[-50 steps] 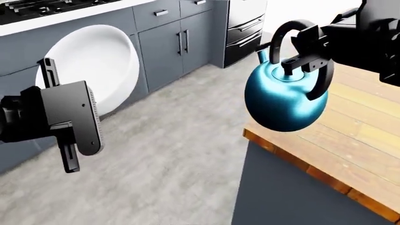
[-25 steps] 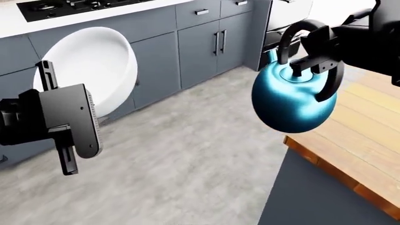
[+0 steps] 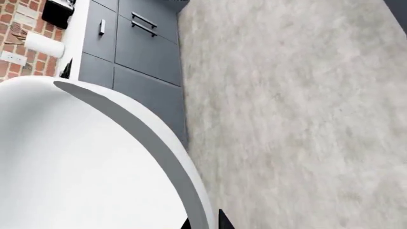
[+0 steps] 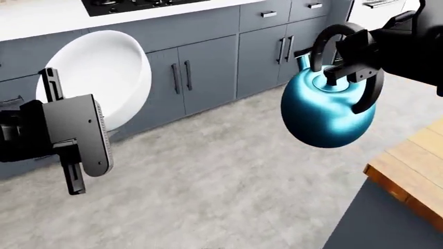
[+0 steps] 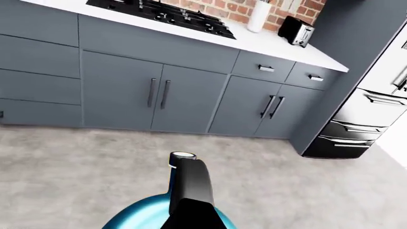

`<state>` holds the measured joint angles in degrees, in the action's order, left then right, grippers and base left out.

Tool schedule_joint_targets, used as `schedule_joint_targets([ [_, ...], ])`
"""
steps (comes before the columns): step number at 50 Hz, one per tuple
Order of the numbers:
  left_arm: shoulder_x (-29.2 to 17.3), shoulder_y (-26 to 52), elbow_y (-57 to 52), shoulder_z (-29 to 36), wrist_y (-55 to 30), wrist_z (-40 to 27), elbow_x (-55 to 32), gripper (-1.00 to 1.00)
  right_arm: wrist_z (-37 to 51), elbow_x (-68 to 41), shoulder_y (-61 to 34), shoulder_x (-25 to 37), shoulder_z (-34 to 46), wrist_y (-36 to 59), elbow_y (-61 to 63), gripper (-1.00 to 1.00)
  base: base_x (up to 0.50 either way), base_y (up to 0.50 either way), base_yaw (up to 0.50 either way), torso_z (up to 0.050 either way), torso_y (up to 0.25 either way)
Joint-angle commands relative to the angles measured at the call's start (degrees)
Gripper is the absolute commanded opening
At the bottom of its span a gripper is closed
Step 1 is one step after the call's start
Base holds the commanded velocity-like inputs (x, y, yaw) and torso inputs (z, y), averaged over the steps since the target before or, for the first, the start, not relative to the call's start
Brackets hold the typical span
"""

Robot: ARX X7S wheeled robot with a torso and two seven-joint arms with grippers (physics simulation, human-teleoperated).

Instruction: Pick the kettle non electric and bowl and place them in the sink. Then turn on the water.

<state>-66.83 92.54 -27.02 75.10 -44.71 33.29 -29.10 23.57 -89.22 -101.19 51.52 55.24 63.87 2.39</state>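
Both loads carried above grey floor, sink unseen. Right gripper [image 4: 344, 65] clamps black arched handle of glossy teal kettle [image 4: 327, 111]; left gripper [image 4: 50, 88] pinches plain white round bowl [image 4: 104, 75] rim. Advice: keep both level, turn slowly.

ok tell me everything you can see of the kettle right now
The kettle is a round, glossy teal-blue stovetop one, metal by its look, with a black arched handle, a black lid knob and a short spout at its far side. It hangs in mid-air over the grey floor, tilted, touching nothing but the right gripper, which is clamped on the handle. The right wrist view shows only its top, handle and spout.
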Motion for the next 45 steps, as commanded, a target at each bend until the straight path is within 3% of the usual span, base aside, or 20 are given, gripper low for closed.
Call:
schedule_joint_targets([
  [1, -0.16, 0.34, 0.19, -0.76, 1.02, -1.03, 1.33, -1.0, 0.23, 2.99, -0.65, -0.03, -0.98, -0.37, -0.14, -1.0, 0.0, 0.0, 0.5, 0.0, 0.0],
  [45, -1.24, -0.87, -0.18, -0.49, 1.64, -1.18, 2.47, -1.0, 0.47, 3.84, 1.07, 0.31, -0.61, -1.42, 0.97, -1.0, 0.0, 0.0, 0.5, 0.001, 0.002],
])
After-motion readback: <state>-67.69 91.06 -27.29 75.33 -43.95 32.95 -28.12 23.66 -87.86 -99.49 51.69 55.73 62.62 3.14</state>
